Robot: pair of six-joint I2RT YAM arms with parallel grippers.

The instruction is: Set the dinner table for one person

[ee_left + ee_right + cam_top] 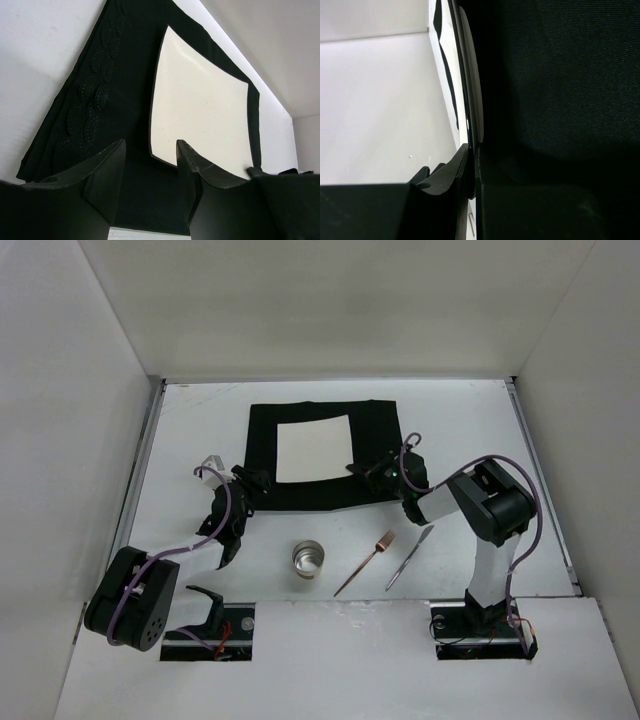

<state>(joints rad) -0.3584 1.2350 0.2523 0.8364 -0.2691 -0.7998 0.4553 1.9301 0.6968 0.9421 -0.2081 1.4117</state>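
Right tool closed beside glossy square plate, woven black mat.

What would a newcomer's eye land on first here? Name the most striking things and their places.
A white square plate sits on a black mat toward the table's far side. The left gripper, open, and the right gripper, shut, reach its near corners. A metal cup, fork and knife lie in a row on the near side.

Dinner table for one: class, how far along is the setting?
Done: black mat laid, white plate on it. In hand: both hands at the plate's near corners, left hand open, right hand shut. To do: metal cup, fork and knife lie on the table, off the mat.
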